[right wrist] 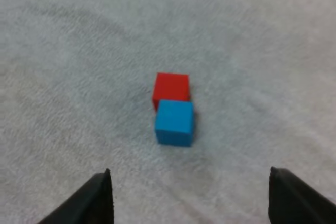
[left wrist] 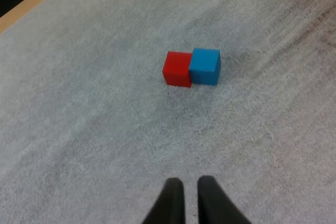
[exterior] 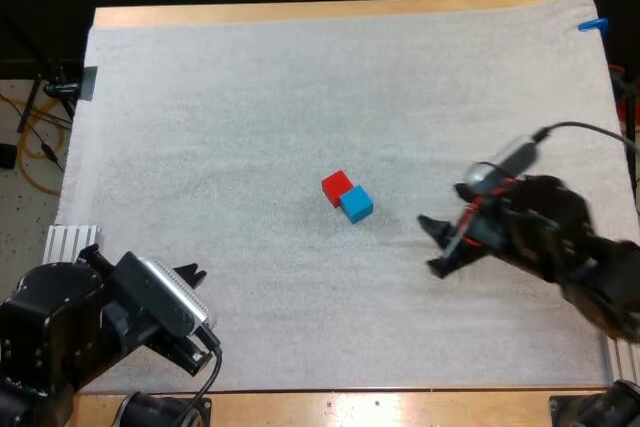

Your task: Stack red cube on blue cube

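Observation:
The red cube (exterior: 337,186) and the blue cube (exterior: 356,204) sit touching each other near the middle of the white mat, red on the far-left side of blue. My right gripper (exterior: 431,244) is open, a short way to the right of the blue cube and pointing at it. From the right wrist, the blue cube (right wrist: 174,122) lies ahead between the wide-spread fingers (right wrist: 100,198), with the red cube (right wrist: 171,87) just behind it. My left gripper (exterior: 192,274) rests at the mat's near left, shut on nothing. From the left wrist, both cubes lie well ahead of its tips (left wrist: 185,183): red cube (left wrist: 177,68), blue cube (left wrist: 205,66).
The white mat (exterior: 250,97) covers most of the wooden table, with bare room all around the cubes. A ribbed metal block (exterior: 70,240) sits at the mat's left edge near my left arm.

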Action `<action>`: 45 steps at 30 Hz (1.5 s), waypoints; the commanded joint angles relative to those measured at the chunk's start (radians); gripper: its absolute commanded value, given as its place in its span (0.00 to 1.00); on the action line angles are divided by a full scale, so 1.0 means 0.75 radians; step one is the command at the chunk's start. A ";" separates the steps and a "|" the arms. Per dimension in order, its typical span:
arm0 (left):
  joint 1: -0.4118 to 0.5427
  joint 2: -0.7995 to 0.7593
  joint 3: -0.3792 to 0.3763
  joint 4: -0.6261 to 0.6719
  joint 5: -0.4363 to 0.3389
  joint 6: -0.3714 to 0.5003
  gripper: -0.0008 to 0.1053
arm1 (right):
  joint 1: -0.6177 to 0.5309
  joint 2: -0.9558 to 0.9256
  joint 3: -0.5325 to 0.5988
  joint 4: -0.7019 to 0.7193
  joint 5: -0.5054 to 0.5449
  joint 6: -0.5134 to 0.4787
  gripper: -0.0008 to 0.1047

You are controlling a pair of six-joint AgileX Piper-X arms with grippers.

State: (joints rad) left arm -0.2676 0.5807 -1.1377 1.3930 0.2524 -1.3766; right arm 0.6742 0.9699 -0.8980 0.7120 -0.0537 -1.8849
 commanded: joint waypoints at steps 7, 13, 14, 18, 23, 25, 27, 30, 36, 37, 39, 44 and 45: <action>0.000 0.005 0.000 -0.002 -0.002 -0.021 0.59 | 0.048 0.313 -0.223 -0.018 0.107 0.016 0.60; 0.000 0.005 0.000 -0.002 -0.002 -0.023 0.60 | 0.052 0.590 -0.428 -0.015 0.101 0.040 0.72; 0.000 0.005 0.000 -0.002 -0.002 -0.023 0.60 | 0.055 0.633 -0.461 -0.015 0.101 0.060 0.72; 0.000 0.005 0.000 -0.002 -0.002 -0.023 0.60 | 0.057 0.775 -0.560 -0.015 0.101 0.091 0.72; 0.000 0.005 0.000 -0.002 -0.002 -0.023 0.60 | 0.109 0.947 -0.688 0.038 0.100 0.122 0.72; 0.000 0.005 0.000 -0.002 -0.002 -0.023 0.60 | 0.134 0.996 -0.708 0.037 0.117 0.140 0.72; 0.000 0.005 0.000 -0.002 -0.002 -0.023 0.60 | 0.150 1.039 -0.725 0.037 0.155 0.172 0.72; 0.000 0.005 0.000 -0.002 -0.002 -0.023 0.60 | 0.161 1.108 -0.740 0.034 0.215 0.199 0.72; 0.000 0.005 0.000 -0.002 -0.002 -0.023 0.60 | 0.161 1.201 -0.744 0.004 0.241 0.218 0.72; 0.000 0.005 0.000 -0.002 -0.002 -0.023 0.60 | 0.161 1.218 -0.744 -0.012 0.252 0.218 0.72; 0.000 0.005 0.000 -0.002 -0.002 -0.029 0.60 | 0.161 1.241 -0.746 -0.031 0.256 0.218 0.72; 0.000 0.005 0.000 -0.002 -0.002 -0.039 0.60 | 0.158 1.309 -0.758 -0.061 0.272 0.218 0.72; 0.000 0.005 0.000 -0.002 -0.002 -0.039 0.60 | 0.158 1.314 -0.759 -0.062 0.273 0.218 0.72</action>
State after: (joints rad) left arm -0.2676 0.5826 -1.1377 1.3903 0.2524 -1.3920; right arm 0.7989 1.9618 -1.4561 0.6721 0.1467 -1.7274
